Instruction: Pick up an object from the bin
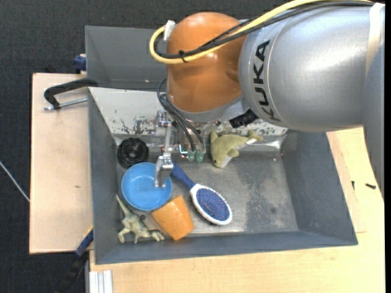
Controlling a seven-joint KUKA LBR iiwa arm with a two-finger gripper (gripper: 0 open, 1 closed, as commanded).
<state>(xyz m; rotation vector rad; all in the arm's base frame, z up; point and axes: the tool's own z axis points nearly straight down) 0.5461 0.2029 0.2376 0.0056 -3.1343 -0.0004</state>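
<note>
Looking down into the grey metal bin (317, 182), we've got six loose things on its floor, nearly all of them crowded into the left half. One blue bowl (142, 191) sits upright at the lower left. One orange cup (174, 218) lies tipped over right against the bowl's lower right edge. One brush (211, 203), white-backed with blue bristles, rests just right of the cup, its blue handle running up towards the bowl. One black round piece (130, 151) sits above the bowl, near the left wall. One pale yellow-green soft figure (227, 146) lies by the back wall, apart from the others. One small olive dinosaur figure (139, 229) is tucked into the lower left corner, below the bowl and beside the cup.

Now the claw (164, 174): it hangs below the big orange cover (201, 60) at the wrist and reaches straight down to the bowl's upper right rim, just beside the brush handle. It is right at that rim. Released or clenched? From this angle I cannot tell.
</note>
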